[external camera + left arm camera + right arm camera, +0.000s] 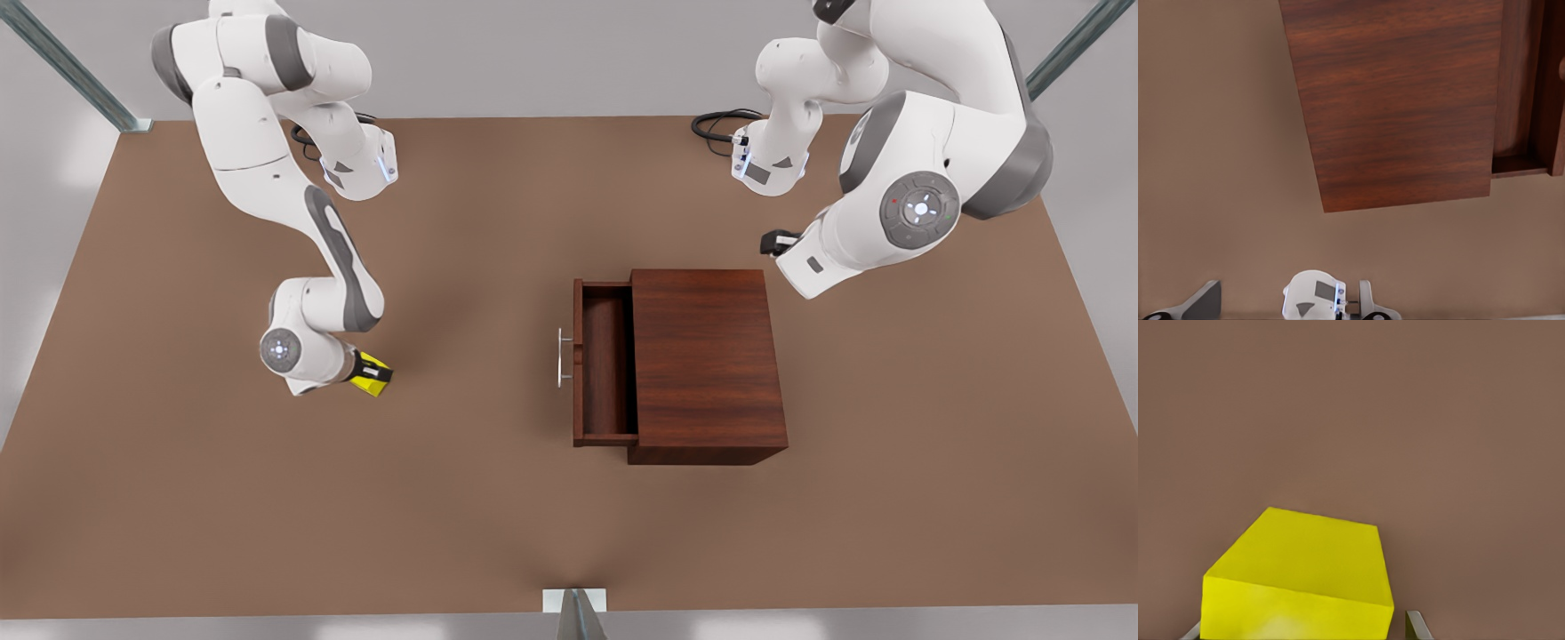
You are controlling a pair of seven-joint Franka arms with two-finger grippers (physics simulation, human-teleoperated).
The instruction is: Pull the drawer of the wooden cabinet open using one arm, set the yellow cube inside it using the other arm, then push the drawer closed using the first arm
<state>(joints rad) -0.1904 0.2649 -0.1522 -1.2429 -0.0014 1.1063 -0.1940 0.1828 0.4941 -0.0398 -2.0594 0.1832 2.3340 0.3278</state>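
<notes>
The wooden cabinet [707,356] stands right of the table's centre. Its drawer [607,373] is pulled out toward the front view's left, empty, with a silver bar handle [563,357]. The yellow cube [373,380] sits low over the table at the front view's left, between the fingers of my right gripper [369,373], which is shut on it. In the right wrist view the cube [1305,580] sits close up, with a fingertip [1415,625] on each side. My left gripper [776,242] waits above the table behind the cabinet's far right corner. Its wrist view looks down on the cabinet [1398,100] and the open drawer [1521,80].
Brown table [498,533] with open room between the cube and the drawer. Both arm bases [360,164] [769,164] with black cables stand along the back edge. A metal bracket [573,604] sits at the front edge's middle.
</notes>
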